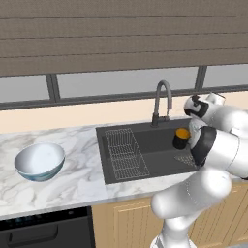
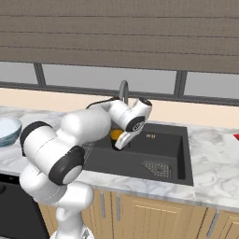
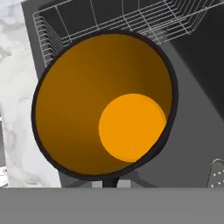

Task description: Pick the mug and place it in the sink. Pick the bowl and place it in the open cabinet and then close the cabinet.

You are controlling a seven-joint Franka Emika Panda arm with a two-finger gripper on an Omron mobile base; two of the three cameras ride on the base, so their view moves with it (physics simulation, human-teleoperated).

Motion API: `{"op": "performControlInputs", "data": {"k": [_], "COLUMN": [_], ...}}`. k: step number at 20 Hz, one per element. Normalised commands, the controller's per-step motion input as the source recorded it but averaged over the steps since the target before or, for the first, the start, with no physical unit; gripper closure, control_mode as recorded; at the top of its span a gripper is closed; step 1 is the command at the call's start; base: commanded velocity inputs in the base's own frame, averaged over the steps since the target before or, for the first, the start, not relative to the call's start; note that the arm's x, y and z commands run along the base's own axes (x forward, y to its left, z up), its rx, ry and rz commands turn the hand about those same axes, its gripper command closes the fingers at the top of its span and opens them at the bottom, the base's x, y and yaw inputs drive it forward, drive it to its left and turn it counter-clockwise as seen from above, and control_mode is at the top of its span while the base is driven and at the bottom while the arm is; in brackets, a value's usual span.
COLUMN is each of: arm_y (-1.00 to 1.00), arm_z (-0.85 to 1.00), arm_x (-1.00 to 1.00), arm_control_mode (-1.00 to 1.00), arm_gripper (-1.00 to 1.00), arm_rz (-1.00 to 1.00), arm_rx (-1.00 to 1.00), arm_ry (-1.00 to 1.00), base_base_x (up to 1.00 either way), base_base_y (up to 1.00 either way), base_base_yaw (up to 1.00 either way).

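Sink (image 1: 145,145) basin | gripper (image 2: 116,144) clenched on mug (image 1: 181,138) | hand view: orange interior

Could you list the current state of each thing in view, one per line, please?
mug: held by the gripper over the sink, empty, orange inside.
gripper: shut on the mug's handle.
sink: basin empty of dishes, wire rack in its left part.
tap: no water running.
bowl: upright and empty on the marble counter, left of the sink.
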Motion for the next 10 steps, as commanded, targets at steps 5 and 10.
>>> {"op": "performControlInputs", "data": {"k": [5, 10], "arm_y": [-0.25, -0.15], "arm_z": [-0.37, -0.52], "arm_x": [0.25, 0.12], "arm_control_mode": [-1.0, -1.0], "arm_gripper": [1.0, 1.0], "arm_rz": [0.0, 0.0], "arm_rx": [-0.01, -0.03], "arm_ry": [-0.04, -0.1], "base_base_x": [0.0, 0.0], "base_base_y": [0.0, 0.0], "base_base_yaw": [0.0, 0.0]}}
